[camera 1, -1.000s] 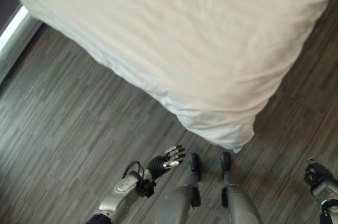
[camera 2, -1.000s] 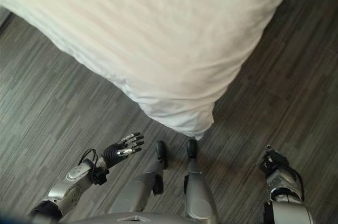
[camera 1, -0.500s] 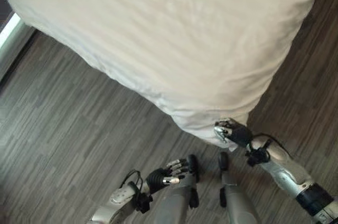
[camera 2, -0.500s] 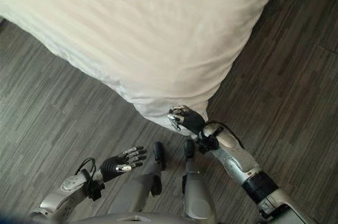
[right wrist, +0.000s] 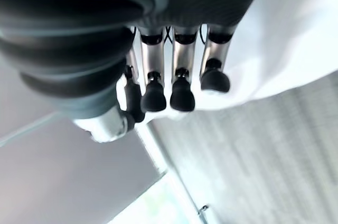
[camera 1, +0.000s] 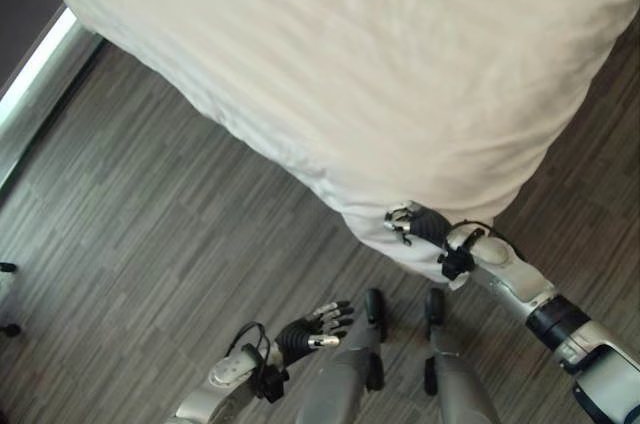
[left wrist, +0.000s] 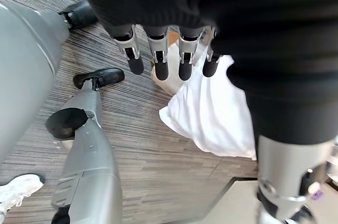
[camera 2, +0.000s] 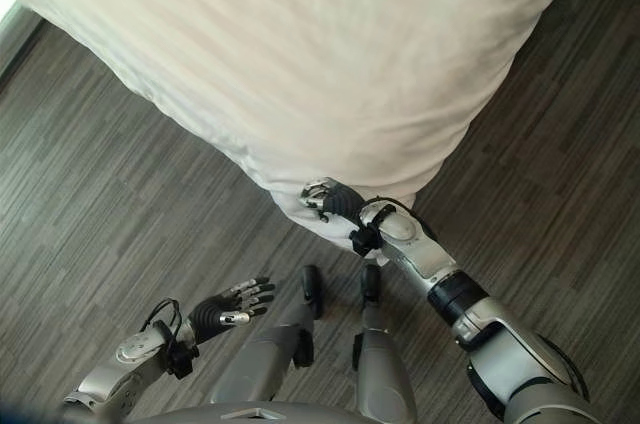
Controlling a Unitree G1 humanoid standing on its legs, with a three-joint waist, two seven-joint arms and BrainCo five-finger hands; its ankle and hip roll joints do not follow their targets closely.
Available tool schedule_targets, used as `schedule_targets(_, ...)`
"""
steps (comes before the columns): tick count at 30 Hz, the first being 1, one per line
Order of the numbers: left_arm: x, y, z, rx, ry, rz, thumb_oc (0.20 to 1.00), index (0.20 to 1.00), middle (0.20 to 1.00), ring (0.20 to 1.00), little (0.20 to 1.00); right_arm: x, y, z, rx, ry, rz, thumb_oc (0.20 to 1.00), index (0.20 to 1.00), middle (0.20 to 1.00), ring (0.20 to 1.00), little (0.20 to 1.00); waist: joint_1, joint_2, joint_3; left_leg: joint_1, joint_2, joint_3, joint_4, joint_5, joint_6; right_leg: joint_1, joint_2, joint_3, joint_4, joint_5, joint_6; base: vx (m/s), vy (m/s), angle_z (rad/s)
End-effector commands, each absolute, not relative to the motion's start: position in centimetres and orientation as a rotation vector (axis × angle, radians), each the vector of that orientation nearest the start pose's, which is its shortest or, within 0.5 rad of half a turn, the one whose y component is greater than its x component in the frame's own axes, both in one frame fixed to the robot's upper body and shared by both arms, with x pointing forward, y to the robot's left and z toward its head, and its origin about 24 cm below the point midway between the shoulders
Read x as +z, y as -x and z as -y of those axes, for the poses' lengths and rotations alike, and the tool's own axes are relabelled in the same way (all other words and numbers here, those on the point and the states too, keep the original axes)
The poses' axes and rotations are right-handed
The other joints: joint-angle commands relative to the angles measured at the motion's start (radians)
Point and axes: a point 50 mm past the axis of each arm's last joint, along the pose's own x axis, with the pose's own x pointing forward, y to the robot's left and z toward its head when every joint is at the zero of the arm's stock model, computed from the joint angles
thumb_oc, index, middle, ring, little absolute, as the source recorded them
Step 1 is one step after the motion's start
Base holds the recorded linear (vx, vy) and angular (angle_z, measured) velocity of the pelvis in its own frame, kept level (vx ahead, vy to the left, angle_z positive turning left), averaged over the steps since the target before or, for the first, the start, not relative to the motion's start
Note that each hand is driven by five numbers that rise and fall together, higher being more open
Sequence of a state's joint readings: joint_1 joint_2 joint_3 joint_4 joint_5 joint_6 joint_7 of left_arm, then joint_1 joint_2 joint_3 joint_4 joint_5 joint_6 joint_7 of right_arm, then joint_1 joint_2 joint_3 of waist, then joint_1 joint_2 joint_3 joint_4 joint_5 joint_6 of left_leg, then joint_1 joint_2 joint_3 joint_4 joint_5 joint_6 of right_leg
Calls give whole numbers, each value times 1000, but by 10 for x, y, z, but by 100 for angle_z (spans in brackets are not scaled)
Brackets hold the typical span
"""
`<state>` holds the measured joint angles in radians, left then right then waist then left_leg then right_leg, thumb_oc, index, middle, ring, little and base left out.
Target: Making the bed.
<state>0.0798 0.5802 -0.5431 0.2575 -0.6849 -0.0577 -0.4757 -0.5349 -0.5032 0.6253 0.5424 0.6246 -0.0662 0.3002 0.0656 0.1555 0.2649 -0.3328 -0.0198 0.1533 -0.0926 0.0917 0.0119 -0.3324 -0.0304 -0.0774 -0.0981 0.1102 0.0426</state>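
Observation:
A white duvet (camera 1: 380,64) covers the bed, and its near corner (camera 1: 405,249) hangs toward the floor just ahead of me. My right hand (camera 1: 420,225) rests against that hanging corner, its fingers (right wrist: 182,71) curled nearly closed with the white cloth (right wrist: 285,39) just past them; nothing is pinched between them. Beside my legs, left of the corner, my left hand (camera 1: 312,327) hovers open with fingers (left wrist: 158,60) spread, apart from the duvet corner (left wrist: 211,113).
Dark grey wood-plank floor (camera 1: 150,244) surrounds the bed on the left and right. A pale rail or baseboard (camera 1: 35,79) runs along the far left. A white shoe (left wrist: 16,187) shows at the edge of the left wrist view.
My right arm swung in from the lower right to the duvet's hanging corner and now sits slightly further left on it. The left hand shifted a little. The camera shifted.

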Motion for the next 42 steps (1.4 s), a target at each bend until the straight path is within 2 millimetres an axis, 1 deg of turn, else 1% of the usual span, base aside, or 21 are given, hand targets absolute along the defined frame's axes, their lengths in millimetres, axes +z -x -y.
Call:
schedule_targets(1,-42,-185,-153,-765,183,-482,1000,1000,1000,1000,1000,40,-331,142,560,158,-198,200,200,200,200,200,18,-26,-15,3,24,-25,5,16,-89,-39,-95,-19,11,76,117,18,-14,13)
schedule_targets(2,-43,-184,-153,-760,195,-491,1000,1000,1000,1000,1000,22,-333,165,434,132,-290,200,200,200,200,200,26,-19,-10,-3,24,-29,5,17,-89,-42,-96,-22,11,75,116,0,0,0)
schedule_targets(5,-43,-184,-155,-754,196,-493,1000,1000,1000,1000,1000,7,-331,190,307,89,-372,200,200,200,200,200,34,-11,-6,-12,22,-33,5,19,-87,-50,-96,-23,11,77,116,24,0,2)
schedule_targets(11,-42,-188,-156,-737,200,-483,1000,1000,1000,1000,1000,-2,-327,219,166,45,-416,200,200,200,200,200,36,-9,8,-31,20,-33,5,17,-85,-70,-95,-19,11,79,119,7,0,1)
schedule_targets(14,-42,-189,-152,-744,195,-477,1000,1000,1000,1000,1000,-6,-323,248,70,127,-479,200,200,200,200,200,39,-5,19,-40,18,-31,5,13,-85,-80,-92,-14,11,80,120,0,0,0)
schedule_targets(15,-39,-191,-150,-754,191,-466,1000,1000,1000,1000,1000,-4,-319,273,-34,159,-511,200,200,200,200,200,40,0,28,-46,18,-30,5,13,-84,-87,-93,-12,11,82,121,0,0,0)
schedule_targets(16,-39,-191,-150,-754,191,-465,1000,1000,1000,1000,1000,-4,-319,273,-34,159,-510,200,200,200,200,200,40,-1,27,-50,17,-30,5,17,-84,-91,-93,-12,11,85,121,23,34,-3)
schedule_targets(17,-36,-193,-149,-760,196,-451,1000,1000,1000,1000,1000,-1,-308,306,-180,175,-538,200,200,200,200,200,37,5,37,-50,16,-28,5,12,-85,-94,-93,-10,11,82,123,19,37,-2)
schedule_targets(18,-35,-194,-149,-757,196,-447,1000,1000,1000,1000,1000,-3,-298,321,-244,187,-566,200,200,200,200,200,33,6,43,-52,15,-28,5,12,-85,-95,-92,-7,11,83,124,22,39,-1)
schedule_targets(20,-34,-195,-149,-755,195,-443,1000,1000,1000,1000,1000,-7,-291,327,-255,211,-592,200,200,200,200,200,29,4,44,-56,14,-28,5,14,-85,-100,-92,-5,11,87,124,4,12,4)
schedule_targets(24,-34,-197,-150,-734,197,-424,1000,1000,1000,1000,1000,-42,-221,368,-448,223,-783,200,200,200,200,200,-12,-12,46,-27,10,-30,5,-4,-80,-75,-91,1,11,76,124,37,20,-2)
schedule_targets(25,-34,-197,-150,-734,197,-424,1000,1000,1000,1000,1000,-42,-222,368,-448,222,-783,200,200,200,200,200,-12,-13,45,-30,9,-30,5,-1,-80,-78,-91,1,11,79,123,28,17,-6)
schedule_targets(26,-33,-199,-151,-725,203,-415,1000,1000,1000,1000,1000,-58,-192,374,-492,200,-853,200,200,200,200,200,-36,-25,39,-16,10,-27,5,-7,-78,-66,-91,4,11,77,122,17,10,-7)
schedule_targets(27,-33,-199,-151,-726,203,-416,1000,1000,1000,1000,1000,-59,-191,374,-493,199,-854,200,200,200,200,200,-36,-25,38,-15,10,-27,5,-8,-78,-65,-91,4,11,76,122,60,19,-4)
schedule_targets(28,-33,-200,-150,-722,213,-410,1000,1000,1000,1000,1000,-72,-158,380,-557,170,-929,200,200,200,200,200,-58,-37,32,9,13,-27,5,-18,-76,-43,-91,7,11,67,121,39,5,-2)
schedule_targets(29,-32,-201,-151,-718,216,-407,1000,1000,1000,1000,1000,-76,-146,382,-582,156,-947,200,200,200,200,200,-67,-44,26,13,13,-26,5,-18,-74,-39,-92,7,11,68,120,39,5,1)
schedule_targets(33,-36,-199,-156,-681,234,-421,1000,1000,1000,1000,1000,-81,-119,387,-693,77,-901,200,200,200,200,200,-101,-73,1,63,21,-19,5,-31,-71,5,-89,9,11,56,118,45,-4,-4)
schedule_targets(37,-40,-192,-166,-628,258,-435,1000,1000,1000,1000,1000,-48,-163,368,-612,20,-512,200,200,200,200,200,-133,-100,-36,138,30,-6,5,-45,-69,76,-82,13,11,37,116,55,-11,-10)
schedule_targets(38,-40,-192,-166,-628,257,-436,1000,1000,1000,1000,1000,-49,-163,367,-613,20,-513,200,200,200,200,200,-133,-102,-38,136,29,-6,5,-42,-69,74,-83,13,11,39,116,44,0,-13)
schedule_targets(40,-44,-188,-167,-609,262,-454,1000,1000,1000,1000,1000,-1,-193,341,-520,12,-189,200,200,200,200,200,-155,-111,-82,189,35,-7,5,-51,-68,128,-76,17,11,25,110,90,-22,-2)
schedule_targets(42,-47,-185,-167,-595,257,-462,1000,1000,1000,1000,1000,29,-202,329,-493,19,-23,200,200,200,200,200,-162,-114,-112,226,39,-13,5,-57,-68,170,-72,10,11,10,107,75,-40,2)
